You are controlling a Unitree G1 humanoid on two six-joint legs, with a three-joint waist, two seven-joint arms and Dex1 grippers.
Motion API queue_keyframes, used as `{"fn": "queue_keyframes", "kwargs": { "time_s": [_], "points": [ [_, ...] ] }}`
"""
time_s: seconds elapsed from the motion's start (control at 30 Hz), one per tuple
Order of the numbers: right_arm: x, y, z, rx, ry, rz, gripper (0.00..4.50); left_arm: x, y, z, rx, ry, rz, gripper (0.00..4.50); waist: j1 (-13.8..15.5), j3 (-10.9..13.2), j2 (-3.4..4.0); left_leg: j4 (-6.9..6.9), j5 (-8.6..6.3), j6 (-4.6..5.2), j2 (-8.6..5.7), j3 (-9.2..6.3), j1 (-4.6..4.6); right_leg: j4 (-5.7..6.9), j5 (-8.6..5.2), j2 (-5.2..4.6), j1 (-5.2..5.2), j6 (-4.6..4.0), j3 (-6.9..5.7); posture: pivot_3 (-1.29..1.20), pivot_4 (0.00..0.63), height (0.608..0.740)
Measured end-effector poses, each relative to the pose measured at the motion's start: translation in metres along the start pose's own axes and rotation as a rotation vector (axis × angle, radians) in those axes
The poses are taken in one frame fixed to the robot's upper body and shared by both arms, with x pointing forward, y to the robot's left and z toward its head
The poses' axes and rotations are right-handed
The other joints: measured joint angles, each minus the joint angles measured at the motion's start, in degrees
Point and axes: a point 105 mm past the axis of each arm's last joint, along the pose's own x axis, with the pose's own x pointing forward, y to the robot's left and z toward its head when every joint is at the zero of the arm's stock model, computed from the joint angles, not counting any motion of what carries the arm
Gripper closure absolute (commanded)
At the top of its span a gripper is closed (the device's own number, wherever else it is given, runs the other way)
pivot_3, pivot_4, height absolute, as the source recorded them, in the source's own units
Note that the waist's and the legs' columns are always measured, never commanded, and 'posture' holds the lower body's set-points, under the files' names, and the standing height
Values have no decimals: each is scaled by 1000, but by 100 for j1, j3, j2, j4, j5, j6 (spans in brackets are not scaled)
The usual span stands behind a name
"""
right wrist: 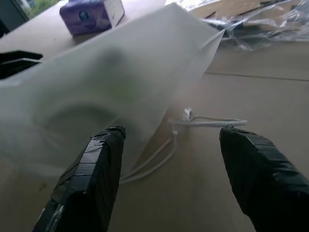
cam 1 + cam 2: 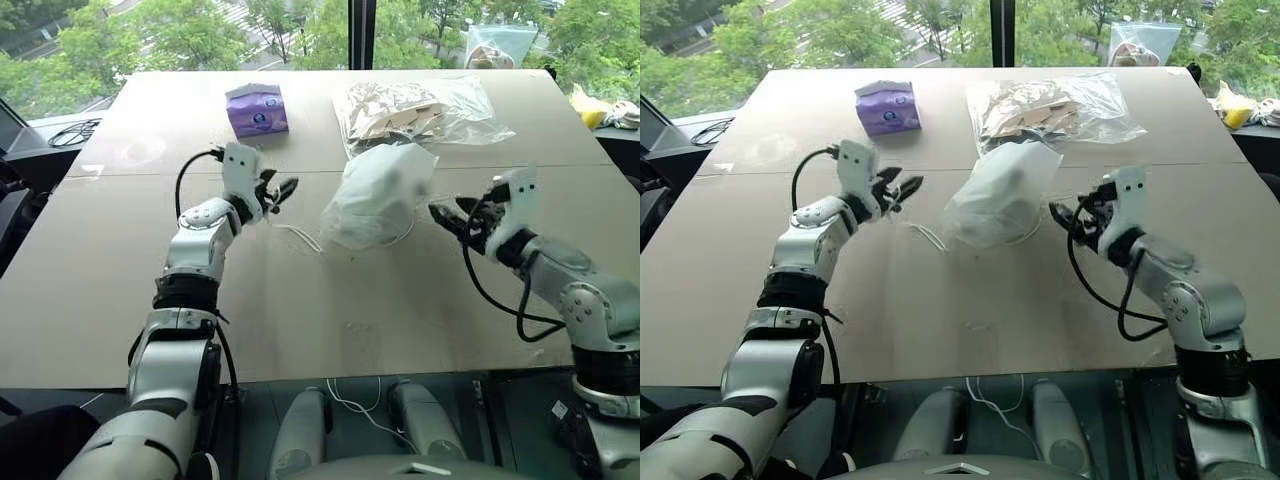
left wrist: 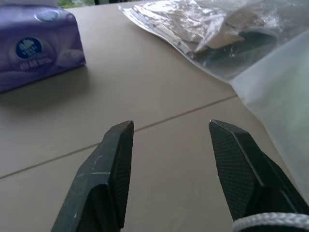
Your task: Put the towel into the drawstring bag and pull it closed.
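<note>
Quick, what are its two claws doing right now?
Left gripper: open, holding nothing.
Right gripper: open, holding nothing, beside the drawstring bag.

On the table [image 2: 120, 300] I count one drawstring bag [image 2: 375, 195], white and translucent, with one greenish lump, the towel [image 1: 113, 94], faintly visible inside. There is one purple tissue pack [image 2: 257, 110], one clear plastic bag of tan pieces [image 2: 420, 110], and two grippers: left [image 2: 283, 190], right [image 2: 447, 215].

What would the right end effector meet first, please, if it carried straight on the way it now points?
Most likely the drawstring bag, which lies straight ahead of the open right end effector, with its white cord on the table between the fingers; depth is hard to judge.
</note>
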Motion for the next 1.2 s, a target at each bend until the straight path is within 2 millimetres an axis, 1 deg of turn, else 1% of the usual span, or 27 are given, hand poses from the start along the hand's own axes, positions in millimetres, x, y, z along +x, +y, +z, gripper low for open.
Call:
{"fn": "queue_keyframes", "kwargs": {
  "time_s": [0.03,0.07,0.1,0.17,0.27,0.37,0.43,0.5,0.57,0.67,0.7,0.73,0.77,0.8,0.83,0.87,0.9,0.93,0.97,1.0,1.03,1.07,1.1,1.17,1.2],
  "points": [
    [-7,-2,-9,-30,50,17,35,-6,2,-7,15,30,-20,549,1,0,0,-2,0,0,1,0,5,0,-1,1,2,0,0,0,150,740],
    [-18,-9,-21,-76,116,31,0,-19,8,-19,42,86,-49,117,-13,1,-2,0,0,0,7,3,4,-1,-2,5,0,1,1,0,150,740],
    [-26,-14,-28,-106,161,46,0,-30,13,-28,60,132,-74,117,-32,2,-2,0,0,0,10,5,6,0,-2,7,-1,1,1,0,150,740],
    [-29,-15,-26,-145,161,75,0,-38,13,-30,74,155,-123,117,-28,2,-3,9,0,0,15,3,8,2,-8,12,0,15,-1,0,150,740],
    [-30,-17,-22,-215,132,111,0,-46,9,-29,92,167,-212,117,10,2,-4,25,2,0,16,4,13,7,-13,13,8,5,-1,0,150,740],
    [-31,-23,-25,-245,132,103,0,-52,13,-27,93,172,-223,117,22,1,-5,31,2,0,15,5,12,7,-17,11,13,-1,-1,0,150,740],
    [-30,-21,-27,-246,119,108,0,-55,18,-27,79,171,-213,117,24,1,-5,30,1,0,15,2,10,6,-7,11,12,15,-3,0,150,740],
    [-27,-18,-29,-236,107,116,0,-56,20,-24,69,161,-212,117,26,1,-5,28,1,0,15,0,7,6,-6,11,11,13,-6,0,150,740],
    [-24,-16,-30,-231,97,120,0,-53,22,-14,70,141,-213,117,39,2,-7,28,1,0,15,-2,5,6,-5,11,11,13,-8,0,150,740],
    [-21,-14,-29,-232,78,119,0,-43,24,14,39,50,-211,117,64,2,-7,32,1,0,13,-2,5,6,-6,10,14,15,-8,0,150,740],
    [-20,-15,-29,-237,77,108,0,-34,27,32,-27,-25,-189,117,75,3,-9,35,1,0,11,-3,5,6,-6,8,16,15,-9,0,150,740],
    [-19,-16,-29,-237,72,103,0,-29,30,46,-80,-77,-169,117,84,7,-16,46,1,0,11,-10,2,7,-4,10,17,21,-14,0,150,740],
    [-17,-16,-27,-240,63,99,0,-25,33,65,-147,-142,-153,117,77,9,-19,50,1,0,12,-13,-1,7,-3,11,18,23,-16,0,150,740],
    [-17,-16,-26,-242,54,95,0,-24,34,80,-192,-173,-165,117,60,9,-19,51,1,0,11,-11,0,7,-3,10,22,24,-15,0,150,740],
    [-16,-16,-25,-243,50,91,0,-24,31,88,-186,-173,-188,117,37,8,-17,51,1,0,10,-8,4,6,-3,9,24,23,-13,0,150,740],
    [-15,-15,-25,-240,42,88,0,-26,27,84,-104,-103,-221,117,-2,3,-10,45,0,0,10,3,14,6,-3,8,25,23,-3,0,150,740],
    [-15,-16,-25,-237,38,82,0,-26,22,69,-28,13,-255,117,-44,-4,2,29,0,0,9,13,24,6,-2,8,27,19,9,0,150,740],
    [-15,-16,-25,-237,37,77,0,-27,18,51,1,102,-280,117,-75,-9,13,19,0,0,7,15,29,5,4,8,27,9,13,0,150,740],
    [-15,-17,-26,-234,36,67,0,-28,13,26,-1,217,-316,117,-93,-7,11,17,0,0,11,7,25,8,5,14,21,4,9,0,150,740],
    [-15,-18,-28,-231,40,58,0,-26,10,12,-45,263,-316,117,-82,3,-6,19,1,0,17,-7,10,13,4,20,7,4,-4,0,150,740],
    [-15,-18,-29,-230,40,49,0,-21,11,9,-99,264,-284,117,-70,10,-19,21,1,0,18,-13,0,18,4,22,-1,4,-9,0,150,740],
    [-14,-18,-29,-226,32,41,0,-15,15,14,-143,234,-243,117,-43,23,-41,30,2,1,19,-20,-9,26,2,25,-8,9,-14,0,150,740],
    [-11,-15,-26,-219,10,36,0,-8,20,34,-179,156,-200,117,1,37,-64,38,2,0,20,-25,-11,35,-2,26,-8,15,-19,0,150,740],
    [-6,-6,-14,-210,-53,45,0,-4,30,80,-251,-19,-152,117,26,42,-73,56,2,0,20,-22,-13,46,-2,22,-7,18,-18,0,150,740],
    [-2,1,-5,-207,-96,57,0,-6,35,110,-284,-126,-140,117,25,42,-72,58,2,0,16,-16,-11,47,-3,15,-6,19,-16,0,150,740]
  ]
}}
